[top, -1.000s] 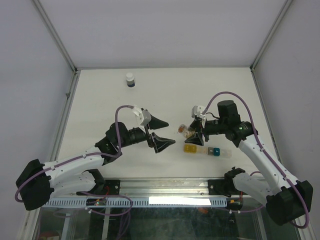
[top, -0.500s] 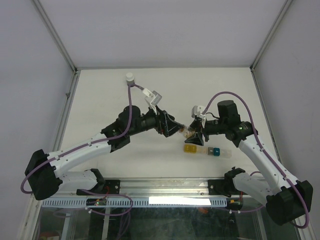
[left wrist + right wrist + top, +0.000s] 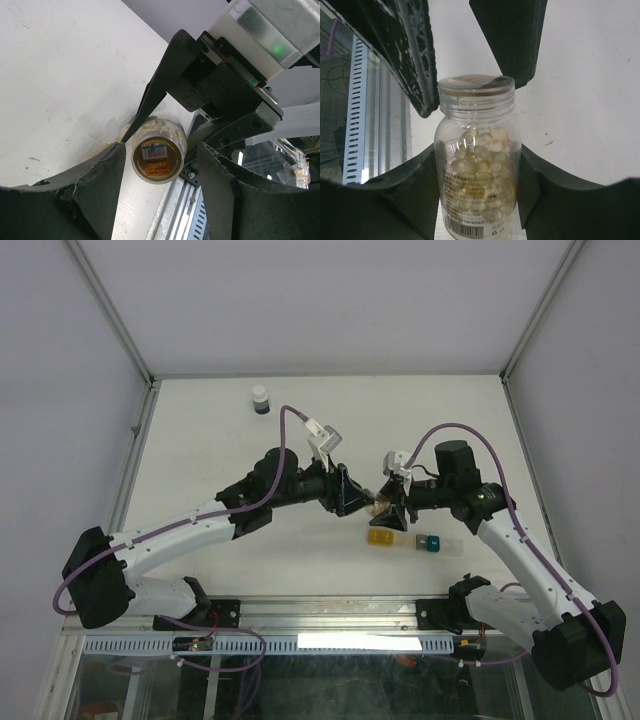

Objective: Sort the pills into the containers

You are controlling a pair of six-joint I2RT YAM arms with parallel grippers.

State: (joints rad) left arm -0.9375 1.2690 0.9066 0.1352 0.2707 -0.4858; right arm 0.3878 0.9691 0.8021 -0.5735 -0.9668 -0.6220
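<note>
Gripping the barcode-labelled vial (image 3: 476, 190), right end effector (image 3: 476, 152); left end effector (image 3: 161, 146) unclenched astride its cap (image 3: 476, 85); print unreadable.

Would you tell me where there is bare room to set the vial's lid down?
Bare table lies along the far edge, between the white-capped bottle and the right wall. Crowded: the middle, where the left arm and right arm meet at the vial, beyond the compartment strip.

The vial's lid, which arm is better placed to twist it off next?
Left. The left fingers flank the lid with slight gaps. The right fingers clamp the body of the vial, so the right arm probably has to keep it steady.
</note>
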